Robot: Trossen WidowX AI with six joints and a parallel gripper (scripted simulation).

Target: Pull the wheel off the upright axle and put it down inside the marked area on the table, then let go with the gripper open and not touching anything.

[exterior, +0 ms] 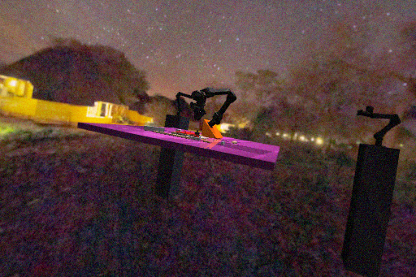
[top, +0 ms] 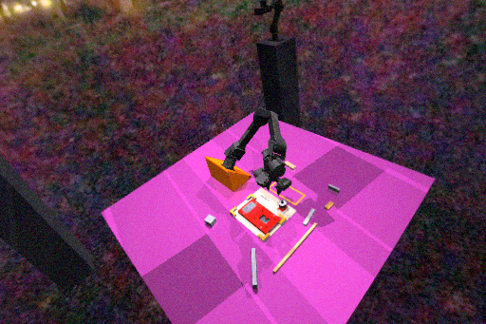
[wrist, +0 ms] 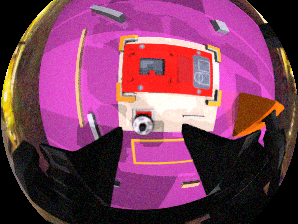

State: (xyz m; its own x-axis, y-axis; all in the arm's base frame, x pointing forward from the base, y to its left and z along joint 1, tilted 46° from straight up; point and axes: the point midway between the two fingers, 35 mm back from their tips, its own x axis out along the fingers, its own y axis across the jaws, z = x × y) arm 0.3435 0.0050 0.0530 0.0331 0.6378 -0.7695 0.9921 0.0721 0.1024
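Note:
The wheel [top: 283,203] [wrist: 143,125], dark with a white face, sits on its upright axle at the edge of the cream board [wrist: 167,107], beside the red panel [top: 258,216] [wrist: 182,75]. The axle itself is hidden under the wheel. The marked area, a yellow outline [top: 301,200] [wrist: 133,151], lies on the table just beyond the board's wheel side, with no wheel in it. My gripper [top: 273,189] [exterior: 198,119] [wrist: 152,129] is open and empty above the board's edge and the outline. In the wrist view the wheel shows between the fingertips, nearer the left one, but lower down.
An orange wedge [top: 228,175] [wrist: 255,112] stands close to the board, beside the arm. A short pale bar [top: 308,217] [wrist: 93,127] and a long wooden stick [top: 295,248] [wrist: 80,77] lie on the wheel's side. A long grey bar [top: 254,268] and a grey block [top: 210,219] lie farther out.

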